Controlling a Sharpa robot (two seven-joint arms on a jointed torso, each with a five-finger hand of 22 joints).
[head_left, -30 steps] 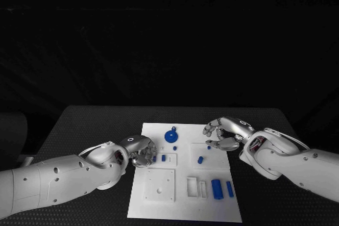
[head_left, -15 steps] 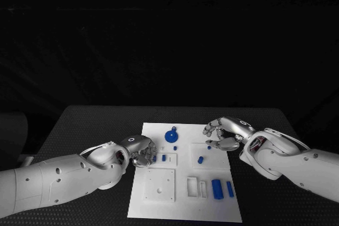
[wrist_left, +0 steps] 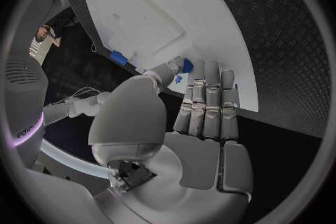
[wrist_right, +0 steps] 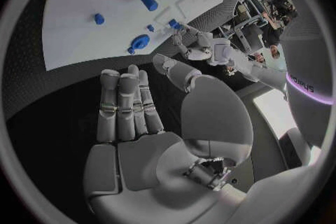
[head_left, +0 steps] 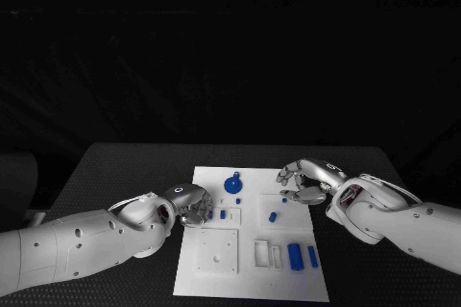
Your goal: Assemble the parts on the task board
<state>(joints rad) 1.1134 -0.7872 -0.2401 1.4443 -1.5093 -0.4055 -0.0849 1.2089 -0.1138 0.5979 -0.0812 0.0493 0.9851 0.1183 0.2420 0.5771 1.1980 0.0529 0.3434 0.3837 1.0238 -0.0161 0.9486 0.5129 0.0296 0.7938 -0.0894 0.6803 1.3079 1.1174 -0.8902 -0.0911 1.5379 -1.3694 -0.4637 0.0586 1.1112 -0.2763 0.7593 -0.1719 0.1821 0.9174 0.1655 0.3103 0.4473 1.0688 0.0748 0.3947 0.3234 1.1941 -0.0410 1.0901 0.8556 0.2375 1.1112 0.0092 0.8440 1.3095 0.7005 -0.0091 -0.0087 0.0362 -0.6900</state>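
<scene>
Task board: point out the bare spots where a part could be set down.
On the task board, the near strip below the two blue cylinders is bare, as is the far right corner past the round blue part. The middle is crowded: small blue pieces sit between the left robot hand and right robot hand.

You see a black counter [head_left: 125, 167] with a dotted, textured top, its far edge meeting a dark background. Directly on it, in the middle, lies one flat white rectangular task board [head_left: 252, 280], set lengthwise from near edge toward far edge, dark counter on either side.
</scene>
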